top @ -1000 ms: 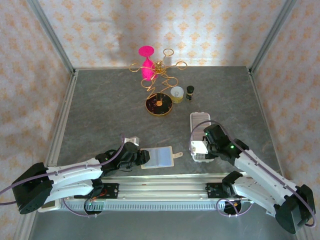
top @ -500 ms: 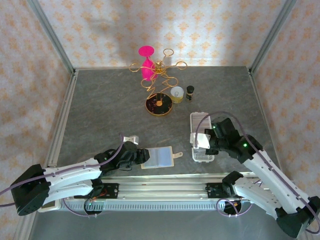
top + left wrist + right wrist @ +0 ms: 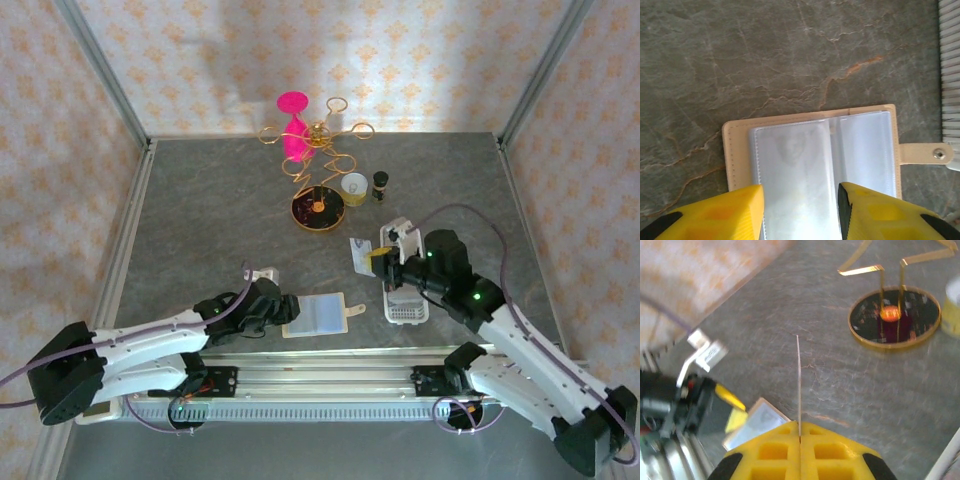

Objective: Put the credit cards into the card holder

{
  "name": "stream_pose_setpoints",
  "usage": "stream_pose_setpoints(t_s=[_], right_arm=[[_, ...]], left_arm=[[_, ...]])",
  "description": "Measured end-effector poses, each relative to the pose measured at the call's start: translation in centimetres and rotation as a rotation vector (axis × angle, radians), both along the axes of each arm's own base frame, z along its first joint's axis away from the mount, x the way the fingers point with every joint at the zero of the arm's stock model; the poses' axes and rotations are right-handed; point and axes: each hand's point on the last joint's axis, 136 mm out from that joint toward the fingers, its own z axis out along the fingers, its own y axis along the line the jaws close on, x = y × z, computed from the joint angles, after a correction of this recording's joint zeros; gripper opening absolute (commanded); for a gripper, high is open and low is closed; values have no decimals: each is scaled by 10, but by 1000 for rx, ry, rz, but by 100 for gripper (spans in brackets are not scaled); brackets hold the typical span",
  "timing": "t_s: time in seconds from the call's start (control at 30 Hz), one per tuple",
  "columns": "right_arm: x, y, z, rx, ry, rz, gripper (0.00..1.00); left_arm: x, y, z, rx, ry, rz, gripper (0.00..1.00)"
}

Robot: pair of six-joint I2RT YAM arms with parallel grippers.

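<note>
The cream-beige card holder (image 3: 318,315) lies unfolded near the table's front edge, its clear plastic sleeves (image 3: 805,160) facing up and the snap tab (image 3: 927,154) pointing right. My left gripper (image 3: 283,310) is open at the holder's left side, its yellow fingers (image 3: 725,215) straddling the left sleeve. My right gripper (image 3: 377,262) is shut on a credit card (image 3: 360,253), held up off the table to the left of the white tray. That card (image 3: 798,385) appears edge-on as a thin pale line rising from the closed yellow jaws.
The long white ridged tray (image 3: 402,285) sits under my right arm. A gold wire stand on a dark round base (image 3: 318,210), a pink glass (image 3: 293,125), a small cup (image 3: 354,187) and a dark little bottle (image 3: 380,186) stand at the back.
My right gripper lifted the card out of the white tray and carried it left and up, turning toward the card holder. The left gripper stayed at the holder's left edge.
</note>
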Motion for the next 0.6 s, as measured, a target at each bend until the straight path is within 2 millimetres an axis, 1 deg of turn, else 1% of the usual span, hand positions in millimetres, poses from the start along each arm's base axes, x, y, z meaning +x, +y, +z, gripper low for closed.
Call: stream_pose_setpoints(t_s=[0.07,0.13,0.23,0.33,0.4,0.6], right_arm=[[5,4,-14,60,149,-77,0],[2,9,-35,119,292,-139,0],[-15,16,-73,169,463,-194,0],[-32,20,-102,191,581,-239,0],[-37,23,-111,212,621,-262,0],[-42,44,-123,250,680,-265,0]], left_arm=[[0,1,-2,18,10,0,44],[0,2,-5,45,20,-3,42],[0,4,-9,80,32,-3,41],[-1,6,-14,101,46,-4,40],[-3,6,-17,113,54,-10,40],[-3,5,-20,134,64,-20,39]])
